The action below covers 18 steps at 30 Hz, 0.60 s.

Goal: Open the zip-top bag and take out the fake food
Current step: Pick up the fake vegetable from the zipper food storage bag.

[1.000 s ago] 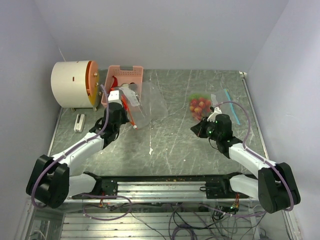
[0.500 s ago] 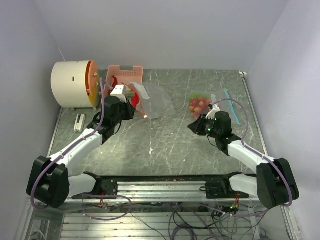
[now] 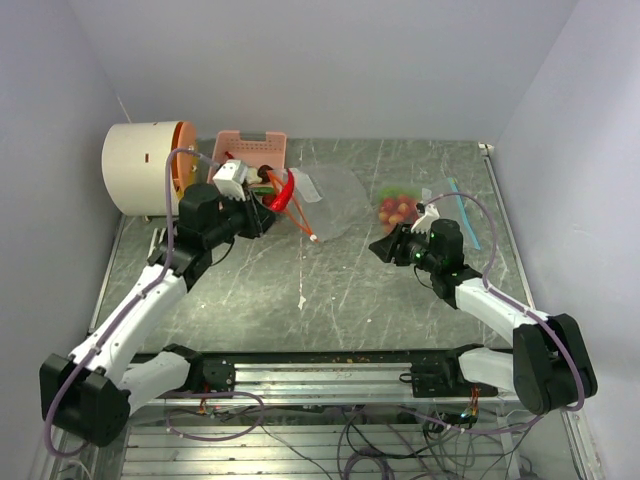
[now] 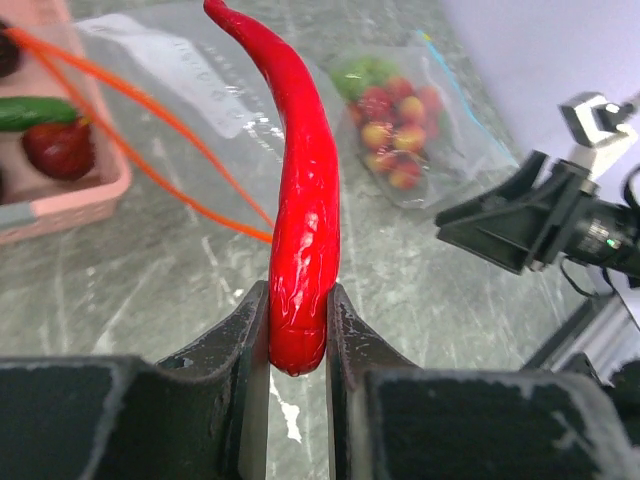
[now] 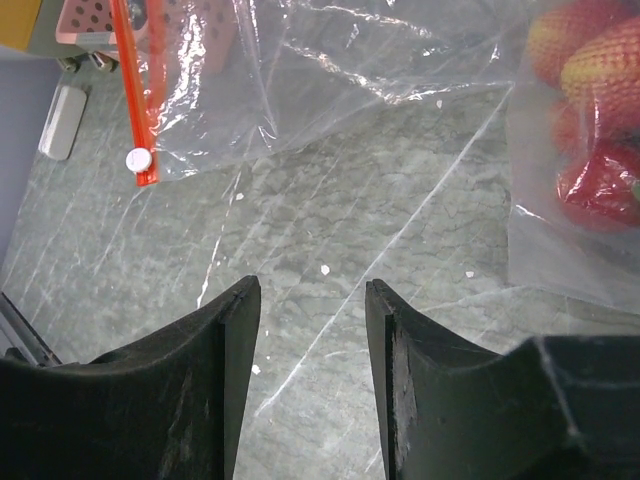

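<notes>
My left gripper (image 4: 298, 300) is shut on the thick end of a red chili pepper (image 4: 305, 200), a piece of the fake food. It holds the pepper in the air near the pink basket (image 3: 250, 155). The clear zip-top bag (image 3: 335, 195) lies flat on the table, and its orange zipper strip (image 3: 300, 222) trails toward me. My right gripper (image 5: 312, 290) is open and holds nothing. It hangs over bare table between that bag (image 5: 330, 70) and a second clear bag of red, yellow and green toy fruit (image 3: 400, 210).
The pink basket's rim (image 4: 70, 208) encloses a dark red fruit and a green piece. A white drum with an orange face (image 3: 140, 168) stands at the back left. A blue strip (image 3: 463, 210) lies at the right, and a small white object (image 5: 62, 122) at the left.
My left arm has lifted and swung right with the chili. The zip-top bag has settled flatter. My right gripper has gone from shut to open.
</notes>
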Each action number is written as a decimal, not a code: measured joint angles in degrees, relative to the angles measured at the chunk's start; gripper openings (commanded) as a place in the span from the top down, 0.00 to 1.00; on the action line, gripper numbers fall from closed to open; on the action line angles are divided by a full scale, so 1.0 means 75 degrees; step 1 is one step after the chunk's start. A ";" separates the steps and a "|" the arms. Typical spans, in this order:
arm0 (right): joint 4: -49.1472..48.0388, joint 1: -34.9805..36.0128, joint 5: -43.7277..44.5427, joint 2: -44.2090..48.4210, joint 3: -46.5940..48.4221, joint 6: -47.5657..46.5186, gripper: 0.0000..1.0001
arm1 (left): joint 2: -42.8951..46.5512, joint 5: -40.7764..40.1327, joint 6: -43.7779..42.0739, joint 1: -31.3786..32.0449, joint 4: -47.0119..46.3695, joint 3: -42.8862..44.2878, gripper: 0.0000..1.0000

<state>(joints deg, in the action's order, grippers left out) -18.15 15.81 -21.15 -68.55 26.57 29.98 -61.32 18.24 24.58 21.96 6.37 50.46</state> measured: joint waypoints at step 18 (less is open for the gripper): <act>0.0111 0.0000 0.0143 0.0020 -0.0125 -0.0192 0.60 | -0.3051 -0.4010 0.0061 -0.0396 -0.0656 0.0973 0.91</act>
<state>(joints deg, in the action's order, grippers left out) -17.32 15.81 -20.08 -68.40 25.63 28.53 -84.20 -11.84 25.04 18.98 1.45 57.76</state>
